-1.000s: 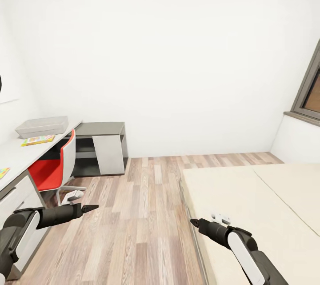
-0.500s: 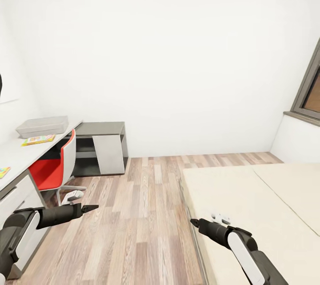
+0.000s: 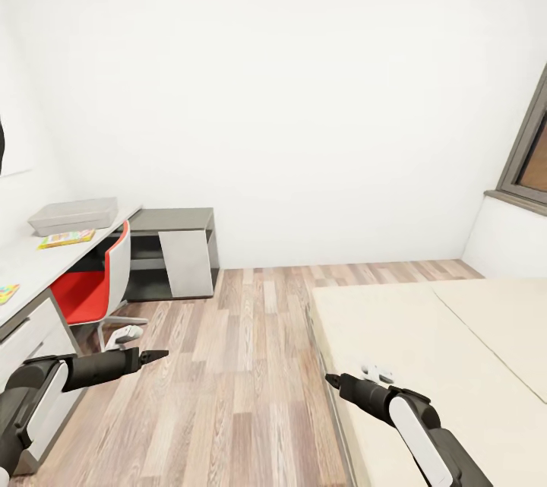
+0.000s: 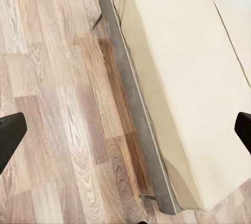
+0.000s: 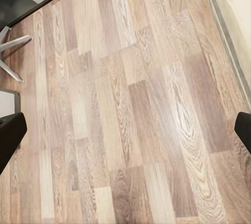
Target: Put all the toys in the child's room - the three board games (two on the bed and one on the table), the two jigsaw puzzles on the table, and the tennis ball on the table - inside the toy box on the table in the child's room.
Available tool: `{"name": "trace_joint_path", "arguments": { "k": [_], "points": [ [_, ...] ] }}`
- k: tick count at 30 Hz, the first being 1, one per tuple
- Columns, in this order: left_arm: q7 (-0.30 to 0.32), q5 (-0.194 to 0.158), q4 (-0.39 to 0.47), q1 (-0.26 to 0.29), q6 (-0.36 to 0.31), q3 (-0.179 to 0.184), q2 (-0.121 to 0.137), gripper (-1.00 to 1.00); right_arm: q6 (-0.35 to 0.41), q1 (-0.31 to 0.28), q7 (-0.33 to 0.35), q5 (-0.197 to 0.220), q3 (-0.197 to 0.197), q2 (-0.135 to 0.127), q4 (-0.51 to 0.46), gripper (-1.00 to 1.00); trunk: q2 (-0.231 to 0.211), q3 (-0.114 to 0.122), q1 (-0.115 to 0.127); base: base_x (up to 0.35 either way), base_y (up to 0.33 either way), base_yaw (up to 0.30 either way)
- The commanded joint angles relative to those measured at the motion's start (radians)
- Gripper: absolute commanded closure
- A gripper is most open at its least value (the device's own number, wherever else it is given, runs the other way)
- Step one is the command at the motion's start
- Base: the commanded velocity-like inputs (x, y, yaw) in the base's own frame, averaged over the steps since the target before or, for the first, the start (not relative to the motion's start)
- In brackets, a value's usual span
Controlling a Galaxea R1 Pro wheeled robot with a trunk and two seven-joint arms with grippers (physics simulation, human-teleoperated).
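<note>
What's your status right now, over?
Both grippers, left and right, open and empty over floor. Toy box on table, puzzle beside it. Red chair tucked at the table.

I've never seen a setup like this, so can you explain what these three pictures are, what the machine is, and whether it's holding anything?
These are simulator renders of a wheeled robot with two arms. The head view looks down over both: the left tool and the right tool point inward above the wood floor, and both are empty. Each wrist view looks along one tool's wide-open fingers at the floor below. At the head view's left is the white table carrying the grey toy box, a colourful flat toy in front of it, and a red chair tucked in. At the right is the beige bed.
</note>
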State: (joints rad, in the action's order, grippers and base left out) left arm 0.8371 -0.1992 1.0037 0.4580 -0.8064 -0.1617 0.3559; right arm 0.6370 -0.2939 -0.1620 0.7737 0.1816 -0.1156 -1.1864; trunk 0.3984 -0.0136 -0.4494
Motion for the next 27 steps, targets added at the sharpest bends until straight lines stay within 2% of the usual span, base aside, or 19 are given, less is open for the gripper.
{"name": "trace_joint_path", "arguments": {
  "k": [1,10,20,27],
  "points": [
    [0.002,-0.001,-0.001,0.001,-0.005,-0.001,0.0,-1.0,0.001,-0.001,-0.01,0.01,0.003,-0.001,-0.002,-1.0,0.002,-0.001,-0.001,0.0,0.0,0.117],
    [0.001,0.0,-0.002,0.001,-0.005,-0.001,0.0,-1.0,0.002,-0.001,-0.01,0.011,0.003,-0.001,-0.002,-1.0,0.002,-0.001,-0.001,0.0,0.0,0.209],
    [0.0,0.001,-0.002,0.001,-0.004,-0.001,-0.008,-1.0,0.001,-0.001,-0.01,0.013,0.002,-0.001,-0.002,-1.0,0.002,-0.001,-0.001,0.0,-0.006,0.016],
    [0.0,0.001,-0.002,0.001,-0.003,-0.001,-0.015,-1.0,0.001,-0.001,-0.01,0.012,0.002,-0.001,-0.002,-1.0,0.002,-0.001,-0.001,0.0,-0.18,0.0]
  ]
}}
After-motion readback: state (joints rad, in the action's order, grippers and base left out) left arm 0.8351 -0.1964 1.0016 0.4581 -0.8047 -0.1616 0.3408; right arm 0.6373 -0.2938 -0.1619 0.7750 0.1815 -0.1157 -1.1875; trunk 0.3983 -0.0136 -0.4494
